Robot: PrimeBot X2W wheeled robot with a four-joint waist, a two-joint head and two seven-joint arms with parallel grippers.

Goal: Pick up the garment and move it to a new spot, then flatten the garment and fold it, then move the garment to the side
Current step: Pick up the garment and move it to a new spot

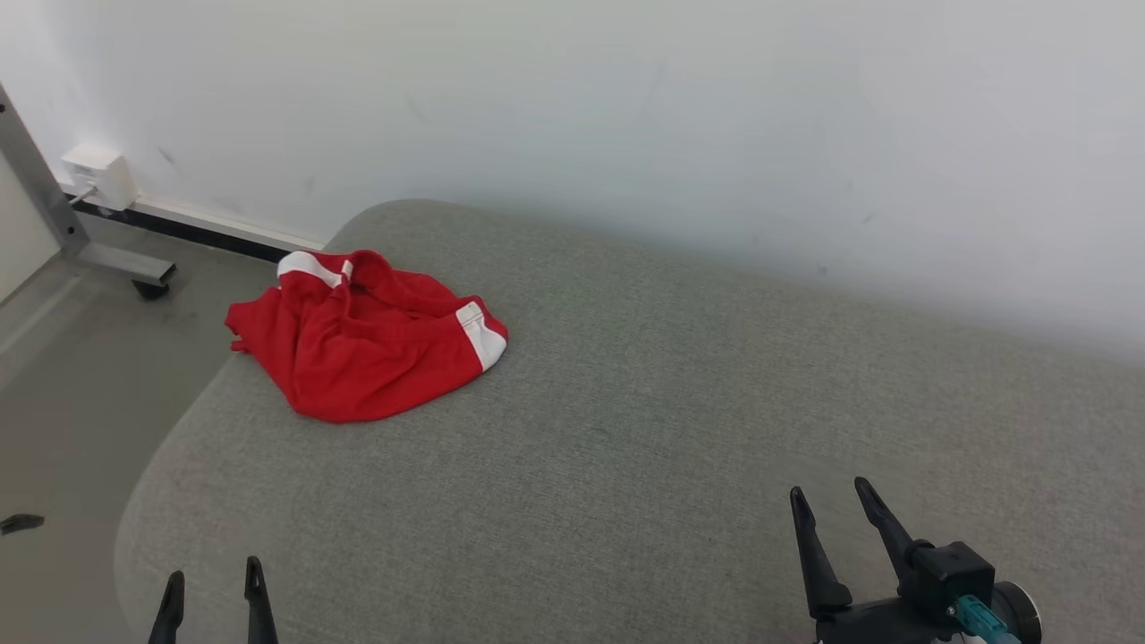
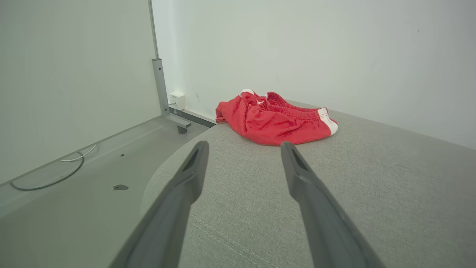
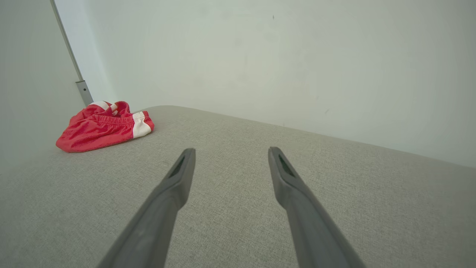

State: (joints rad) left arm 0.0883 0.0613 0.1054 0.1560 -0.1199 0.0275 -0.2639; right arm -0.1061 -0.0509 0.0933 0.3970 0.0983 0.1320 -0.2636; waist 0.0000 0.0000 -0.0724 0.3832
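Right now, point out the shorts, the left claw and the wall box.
shorts (image 1: 358, 358), head view, red middle of the cloth.
left claw (image 1: 214, 574), head view, midway between its fingertips.
wall box (image 1: 98, 173), head view, its white front.

Plain white wall (image 1: 716, 107) ran behind everything, w/ a few faint scuffs. In front sat a wide grey fabric-covered surface (image 1: 626, 429) w/ rounded corners, its far edge right against the wall. To the left the grey floor (image 1: 80, 376) was smooth, w/ 1 small dark scrap (image 1: 20, 523) on it. A pale partition panel (image 2: 74, 74) stood at the left on a grey metal post (image 1: 43, 183), whose foot bar ended in 1 black caster (image 1: 150, 289). Low on the wall were a white box (image 1: 98, 174) and a dark skirting strip (image 1: 206, 234). 2 cables (image 2: 80, 157) — 1 white, 1 grey — curved along the panel's base. Light was soft & even.
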